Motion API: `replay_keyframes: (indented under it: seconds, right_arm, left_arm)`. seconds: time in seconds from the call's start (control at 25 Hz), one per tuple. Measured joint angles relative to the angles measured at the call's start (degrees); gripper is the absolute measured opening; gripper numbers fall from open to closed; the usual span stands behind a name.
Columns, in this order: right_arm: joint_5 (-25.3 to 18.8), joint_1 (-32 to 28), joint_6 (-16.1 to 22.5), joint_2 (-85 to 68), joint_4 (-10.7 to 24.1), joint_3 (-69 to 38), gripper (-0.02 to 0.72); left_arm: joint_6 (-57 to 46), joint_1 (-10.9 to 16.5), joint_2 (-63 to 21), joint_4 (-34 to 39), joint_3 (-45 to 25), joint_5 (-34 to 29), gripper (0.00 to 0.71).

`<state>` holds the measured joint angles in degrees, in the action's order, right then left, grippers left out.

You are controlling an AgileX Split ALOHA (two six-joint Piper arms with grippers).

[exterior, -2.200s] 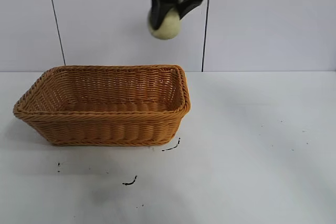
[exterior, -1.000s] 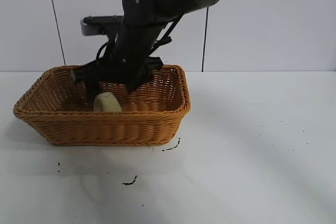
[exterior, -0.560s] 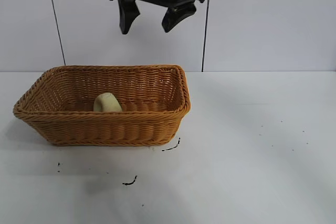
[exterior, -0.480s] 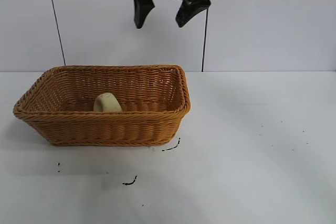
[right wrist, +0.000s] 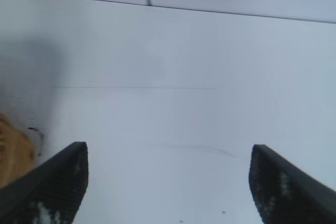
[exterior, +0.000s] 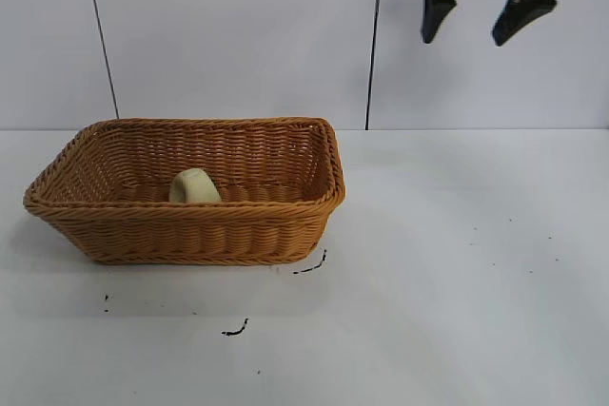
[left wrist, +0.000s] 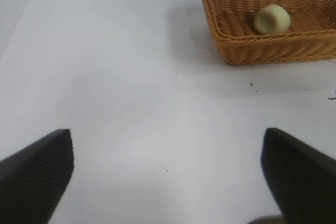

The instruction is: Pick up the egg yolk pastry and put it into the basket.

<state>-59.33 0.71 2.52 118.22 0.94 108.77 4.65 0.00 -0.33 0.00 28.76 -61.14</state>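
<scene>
You can count the placing as done: the small pale yellow-cream dome of egg yolk pastry [exterior: 194, 185] lies inside the large orange-brown wicker basket [exterior: 190, 232], toward its left half. Your right gripper [exterior: 476, 21] hangs high at the far right, well apart from the basket, fingers spread and empty. The left gripper [left wrist: 167, 174] waits open over bare white table [exterior: 457, 282]. To my eye, only parking remains.

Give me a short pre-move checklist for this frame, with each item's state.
1. Pastry inside the basket: ok.
2. Right end effector open and holding nothing: ok.
3. Right end effector clear of the basket, high above the table to its right: ok.
4. Left end effector open, apart from the basket: ok.
5. Basket upright on the table: ok.
</scene>
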Motion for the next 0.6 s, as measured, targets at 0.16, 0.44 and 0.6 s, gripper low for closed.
replay_keyframes:
  seconds: [0.16, 0.44, 0.6]
  right_arm:
    - [-7.28, -0.06, -1.45, 0.00, -0.23, 0.00, 0.603]
    - [-9.95, -0.06, -3.18, -2.49, -0.94, -2.00, 0.603]
    - [-10.00, -0.06, -3.46, -8.26, -1.45, -6.83, 0.603]
  left_arm:
    - [0.00, 0.00, 0.00, 0.00, 0.00, 0.00, 0.697]
    - [0.00, 0.00, 0.00, 0.00, 0.00, 0.00, 0.697]
    - [0.00, 0.00, 0.00, 0.00, 0.00, 0.00, 0.697]
